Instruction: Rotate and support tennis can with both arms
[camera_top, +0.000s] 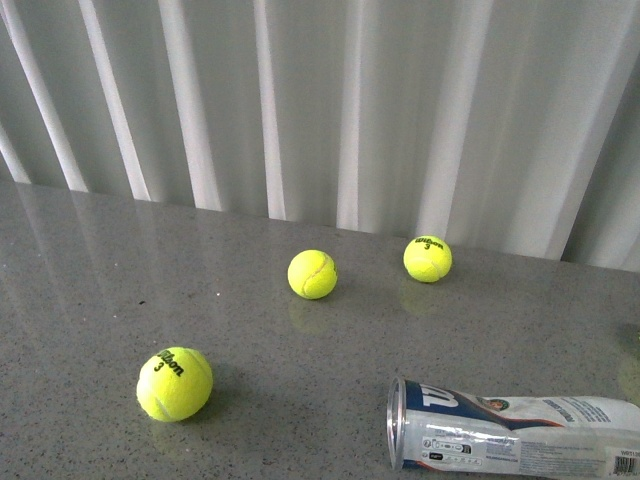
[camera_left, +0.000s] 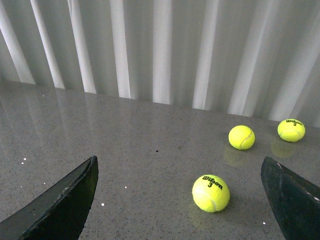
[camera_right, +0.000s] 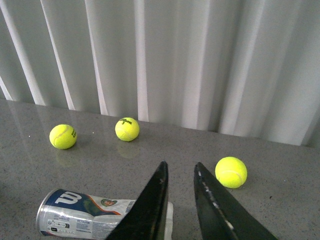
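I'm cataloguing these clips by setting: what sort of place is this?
Probably an indoor test room: a grey speckled tabletop, a white pleated curtain behind it, and a tennis can lying among loose tennis balls.

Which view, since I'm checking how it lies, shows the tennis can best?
Front view: the tennis can lies on its side, silver rim leftward, other end cropped. Right wrist view shows its rim end; one right jaw hides part of the rest. Left wrist view misses it.
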